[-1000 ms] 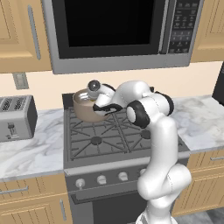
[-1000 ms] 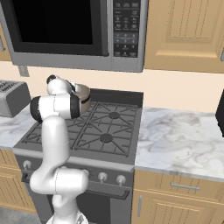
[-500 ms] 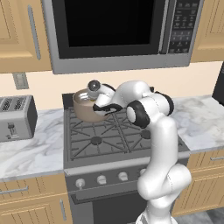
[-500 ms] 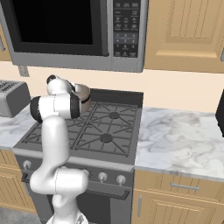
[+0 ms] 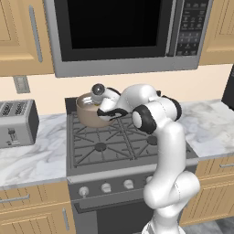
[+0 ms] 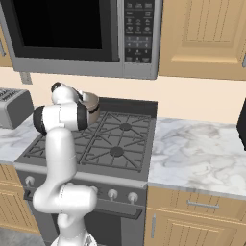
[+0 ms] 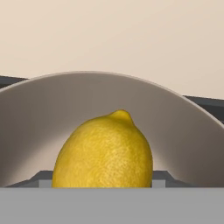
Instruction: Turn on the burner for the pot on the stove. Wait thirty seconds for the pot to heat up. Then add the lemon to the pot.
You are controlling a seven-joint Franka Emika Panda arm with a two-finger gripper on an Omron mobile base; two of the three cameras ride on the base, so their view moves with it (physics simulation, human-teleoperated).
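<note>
The yellow lemon [image 7: 105, 151] sits between my gripper's [image 7: 101, 180] two fingertips [image 7: 43, 177], which are shut on it. Right behind it curves the pale inside wall of the pot [image 7: 183, 131]. In the left base view the taupe-brown pot [image 5: 87, 113] stands on the back left grate of the stove [image 5: 114, 144], and my gripper [image 5: 106, 109] reaches over its right rim. From the right base view the arm covers most of the pot [image 6: 92, 106]. The burner under the pot is hidden.
A microwave [image 5: 123, 32] hangs low over the stove. A toaster [image 5: 16, 121] stands on the marble counter to the left. Silver knobs [image 5: 106, 187] line the stove's front. Marble counter [image 6: 197, 151] stretches to the right of the stove.
</note>
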